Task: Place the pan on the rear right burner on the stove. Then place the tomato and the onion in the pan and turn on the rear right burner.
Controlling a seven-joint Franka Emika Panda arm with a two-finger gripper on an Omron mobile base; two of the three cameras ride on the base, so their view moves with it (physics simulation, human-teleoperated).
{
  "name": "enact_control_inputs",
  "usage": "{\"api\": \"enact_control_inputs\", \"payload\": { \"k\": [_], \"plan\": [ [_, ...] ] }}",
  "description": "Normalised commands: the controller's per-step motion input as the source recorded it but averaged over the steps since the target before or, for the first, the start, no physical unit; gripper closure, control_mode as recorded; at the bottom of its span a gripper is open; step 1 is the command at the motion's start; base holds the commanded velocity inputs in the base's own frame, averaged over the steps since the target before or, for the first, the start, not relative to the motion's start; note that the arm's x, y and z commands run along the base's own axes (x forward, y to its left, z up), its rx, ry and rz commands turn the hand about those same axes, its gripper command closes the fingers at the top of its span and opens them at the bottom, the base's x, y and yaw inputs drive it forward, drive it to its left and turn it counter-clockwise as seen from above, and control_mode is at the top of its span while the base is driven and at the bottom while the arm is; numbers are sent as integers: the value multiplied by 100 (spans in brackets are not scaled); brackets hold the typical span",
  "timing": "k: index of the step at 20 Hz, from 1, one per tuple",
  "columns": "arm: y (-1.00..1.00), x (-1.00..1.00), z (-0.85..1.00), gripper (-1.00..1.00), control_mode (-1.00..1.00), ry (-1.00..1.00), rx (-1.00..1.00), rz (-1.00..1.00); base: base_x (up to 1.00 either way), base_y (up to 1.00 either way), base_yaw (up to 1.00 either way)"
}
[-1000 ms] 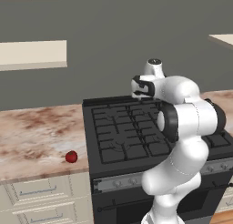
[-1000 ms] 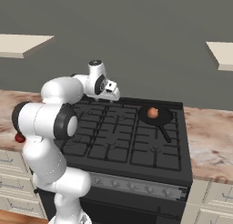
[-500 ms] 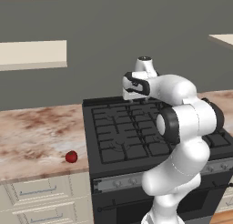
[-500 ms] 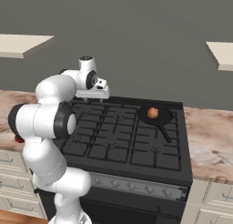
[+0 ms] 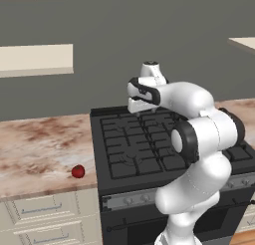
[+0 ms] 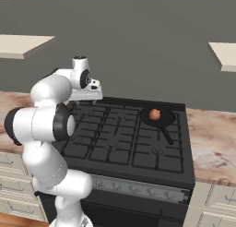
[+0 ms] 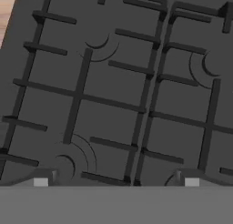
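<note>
The black pan (image 6: 162, 120) sits on the rear right burner (image 6: 180, 125) of the stove (image 6: 115, 145), its thin handle pointing toward the front. The orange-tan onion (image 6: 155, 114) lies inside the pan. The red tomato (image 5: 77, 171) rests on the marble counter (image 5: 40, 144) left of the stove (image 5: 134, 154), near the front edge. My gripper (image 5: 141, 105) (image 6: 88, 95) hovers over the stove's rear left area, far from the pan and from the tomato. In the hand view my gripper (image 7: 116, 182) is open and empty above bare grates (image 7: 113, 91).
A grey knob strip (image 6: 138, 188) (image 5: 130, 201) runs along the stove front. Marble counter (image 6: 212, 138) continues right of the stove. Pale drawers (image 5: 45, 214) sit under the left counter. Shelves hang on the wall at upper left (image 5: 35, 59) and upper right (image 6: 223, 53).
The hand has swung left along the back of the stove, away from the pan, staying open. Pan, onion and tomato have not moved.
</note>
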Motion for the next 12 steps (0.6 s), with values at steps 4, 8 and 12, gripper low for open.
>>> {"api": "enact_control_inputs", "payload": {
  "k": [4, 8, 12],
  "plan": [
    [35, -14, 0, -100, -100, 5, 0, 16, 0, 0, 0],
    [32, -3, 0, -100, -100, 5, 0, 11, 0, 0, 0],
    [47, -10, 0, -100, -100, 1, 0, 10, 0, 0, 0]
  ]
}}
